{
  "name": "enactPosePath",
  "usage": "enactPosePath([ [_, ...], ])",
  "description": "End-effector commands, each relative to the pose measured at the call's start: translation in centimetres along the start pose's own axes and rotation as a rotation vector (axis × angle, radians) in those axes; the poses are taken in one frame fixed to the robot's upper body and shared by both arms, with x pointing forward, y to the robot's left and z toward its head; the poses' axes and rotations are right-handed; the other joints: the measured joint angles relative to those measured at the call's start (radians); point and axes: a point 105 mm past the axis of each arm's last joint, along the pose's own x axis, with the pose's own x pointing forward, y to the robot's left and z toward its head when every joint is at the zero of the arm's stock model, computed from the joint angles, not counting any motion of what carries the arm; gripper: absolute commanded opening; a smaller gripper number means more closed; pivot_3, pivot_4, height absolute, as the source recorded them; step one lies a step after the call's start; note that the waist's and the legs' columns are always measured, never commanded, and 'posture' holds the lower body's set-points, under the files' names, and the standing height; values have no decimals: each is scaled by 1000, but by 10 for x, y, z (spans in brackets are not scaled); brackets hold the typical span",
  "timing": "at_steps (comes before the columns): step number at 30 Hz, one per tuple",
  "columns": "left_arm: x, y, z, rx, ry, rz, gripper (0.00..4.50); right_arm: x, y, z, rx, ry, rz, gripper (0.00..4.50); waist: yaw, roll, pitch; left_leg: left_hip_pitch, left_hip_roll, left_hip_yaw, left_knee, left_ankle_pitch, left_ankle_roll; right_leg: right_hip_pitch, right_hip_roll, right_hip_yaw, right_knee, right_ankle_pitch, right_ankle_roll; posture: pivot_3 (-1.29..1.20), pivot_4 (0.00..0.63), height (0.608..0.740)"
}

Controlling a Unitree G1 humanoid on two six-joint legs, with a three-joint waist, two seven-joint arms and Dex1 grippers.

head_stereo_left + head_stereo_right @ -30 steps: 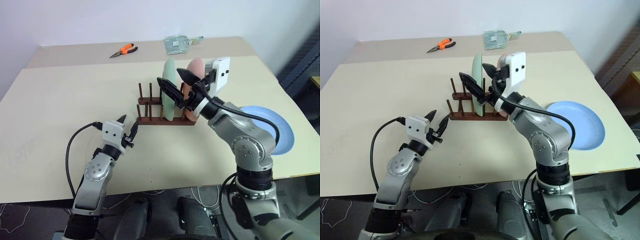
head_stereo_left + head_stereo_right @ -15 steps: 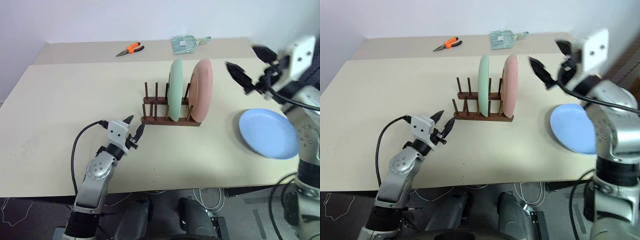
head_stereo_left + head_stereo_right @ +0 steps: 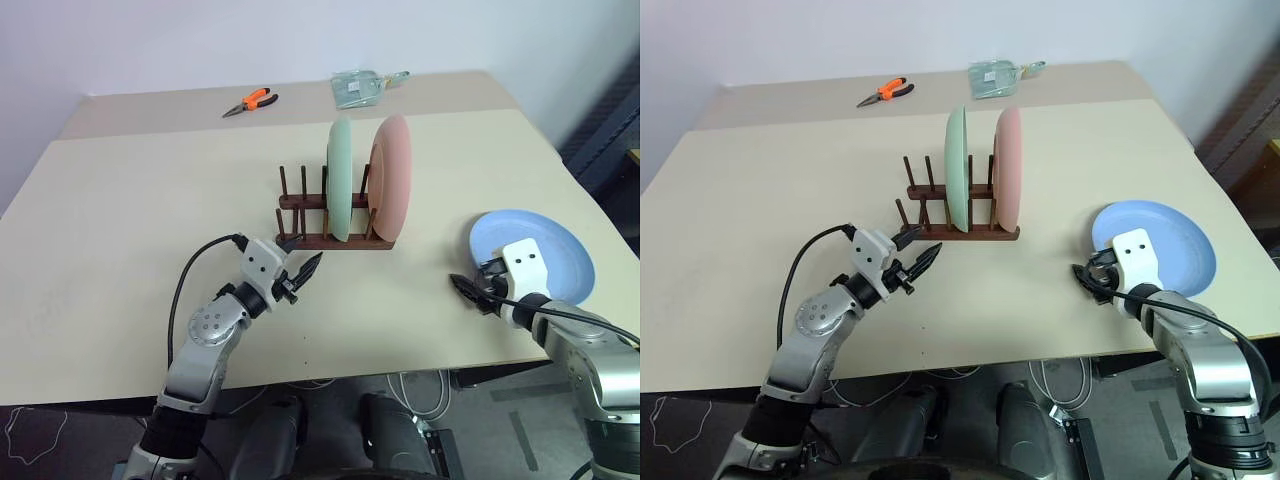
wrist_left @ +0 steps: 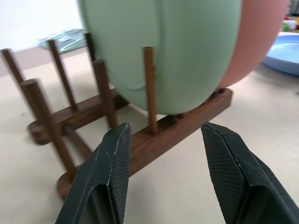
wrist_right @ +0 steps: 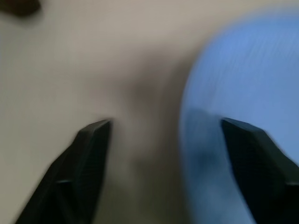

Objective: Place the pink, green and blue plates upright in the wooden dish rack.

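Rack (image 3: 335,215), desk middle: green plate (image 3: 339,180) and pink plate (image 3: 391,178) upright in slots.
Blue plate (image 3: 545,250): flat, near desk's right edge.
My right fingers (image 5: 93,154): spread, empty, straddling blue plate's rim. Risk: shallow bite slips, plate skids off edge.
My left fingers (image 4: 114,172): spread, empty, just beside rack. Risk: nudge topples plates.
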Motion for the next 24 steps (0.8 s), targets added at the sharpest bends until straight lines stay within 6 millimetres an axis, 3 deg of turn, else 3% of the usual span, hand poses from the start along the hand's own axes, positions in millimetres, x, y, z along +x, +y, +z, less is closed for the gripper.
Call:
enactPosePath([
  [1,1,-2,8,11,-34,-15,2425,2,-11,-2,-25,27,-66,1321,1,0,0,0,0,0,0,0,0,0,0,0,0,-1,2,0,150,739],
  [4,0,-2,8,11,-33,-15,2425,2,-14,11,-58,-16,-76,27,1,-1,0,0,0,0,0,0,0,0,0,0,0,-1,2,0,150,739],
  [11,-3,-2,7,18,-30,-11,2425,-4,-26,71,-152,-259,-161,27,-1,0,0,0,0,0,0,0,0,0,0,0,0,0,3,0,150,739],
  [14,-8,6,2,56,-16,34,2425,-31,-18,153,-173,-595,-137,27,-6,2,2,0,0,0,-1,0,0,-1,0,0,0,0,3,0,150,739],
  [16,-15,16,-3,75,-5,100,2425,-67,5,216,-28,-888,33,27,-11,5,3,0,0,1,0,0,0,-1,0,1,0,1,3,0,150,739],
  [18,-19,25,-8,84,4,151,2425,-93,25,247,91,-1042,220,27,-12,5,3,0,1,1,-1,0,0,-3,1,1,2,3,2,0,150,739],
  [24,-34,52,-16,157,17,320,2425,-142,76,290,466,-1245,736,27,2,0,0,-1,2,-7,-2,-2,-3,-2,2,-5,1,3,1,0,150,739],
])
